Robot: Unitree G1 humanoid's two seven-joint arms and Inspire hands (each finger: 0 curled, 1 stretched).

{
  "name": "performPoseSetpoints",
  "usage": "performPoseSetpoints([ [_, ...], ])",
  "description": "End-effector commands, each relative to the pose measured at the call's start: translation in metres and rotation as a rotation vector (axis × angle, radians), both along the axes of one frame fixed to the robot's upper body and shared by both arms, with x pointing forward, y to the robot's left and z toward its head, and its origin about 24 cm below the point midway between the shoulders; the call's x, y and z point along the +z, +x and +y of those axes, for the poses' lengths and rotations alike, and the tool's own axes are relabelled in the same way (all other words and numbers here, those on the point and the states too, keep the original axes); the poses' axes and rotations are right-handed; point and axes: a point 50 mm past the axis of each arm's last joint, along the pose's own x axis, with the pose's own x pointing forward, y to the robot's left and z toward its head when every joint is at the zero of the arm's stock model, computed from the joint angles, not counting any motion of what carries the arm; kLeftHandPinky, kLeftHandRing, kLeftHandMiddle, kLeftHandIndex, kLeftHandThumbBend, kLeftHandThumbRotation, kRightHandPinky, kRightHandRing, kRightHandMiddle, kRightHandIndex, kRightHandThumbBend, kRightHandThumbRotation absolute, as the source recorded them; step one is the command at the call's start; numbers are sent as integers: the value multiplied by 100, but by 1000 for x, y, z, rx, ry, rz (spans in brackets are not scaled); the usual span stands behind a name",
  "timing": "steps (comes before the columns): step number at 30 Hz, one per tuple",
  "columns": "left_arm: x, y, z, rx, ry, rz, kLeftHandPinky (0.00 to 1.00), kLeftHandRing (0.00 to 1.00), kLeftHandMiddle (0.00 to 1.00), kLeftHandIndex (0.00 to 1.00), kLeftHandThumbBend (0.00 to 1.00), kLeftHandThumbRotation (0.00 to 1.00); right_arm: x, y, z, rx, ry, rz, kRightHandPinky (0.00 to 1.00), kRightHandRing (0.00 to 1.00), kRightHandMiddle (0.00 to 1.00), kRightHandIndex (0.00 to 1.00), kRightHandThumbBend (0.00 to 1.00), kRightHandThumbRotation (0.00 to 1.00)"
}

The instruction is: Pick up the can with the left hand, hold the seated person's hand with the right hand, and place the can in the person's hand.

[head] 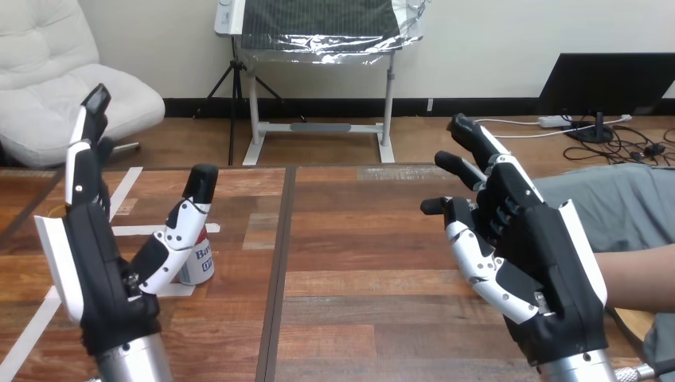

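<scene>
Head view shows the left hand (99, 270) raised over the table's (358, 239) left side, fingers straight and spread, holding nothing. The can (200, 267) stands upright just behind its thumb. The right hand (541, 255) is equally open, in front of the person's forearm (637, 274) at the right edge.

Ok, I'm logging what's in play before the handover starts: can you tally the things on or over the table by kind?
robot hands: 2 (left hand, right hand, both raised and open)
can: 1
person's forearm: 1
total: 4
</scene>
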Motion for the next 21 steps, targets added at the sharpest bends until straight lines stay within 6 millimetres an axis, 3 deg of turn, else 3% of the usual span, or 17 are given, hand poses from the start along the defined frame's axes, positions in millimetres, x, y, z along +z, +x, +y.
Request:
performPoseSetpoints([
  [1, 21, 12, 1, -14, 47, -79, 90, 91, 91, 89, 76, 41, 11, 9, 0, 11, -5, -68, 67, 90, 95, 91, 14, 10],
  [21, 3, 28, 12, -87, 92, 108, 88, 91, 91, 89, 85, 44, 10, 10, -2, 8, -15, -66, 67, 88, 94, 90, 15, 9],
])
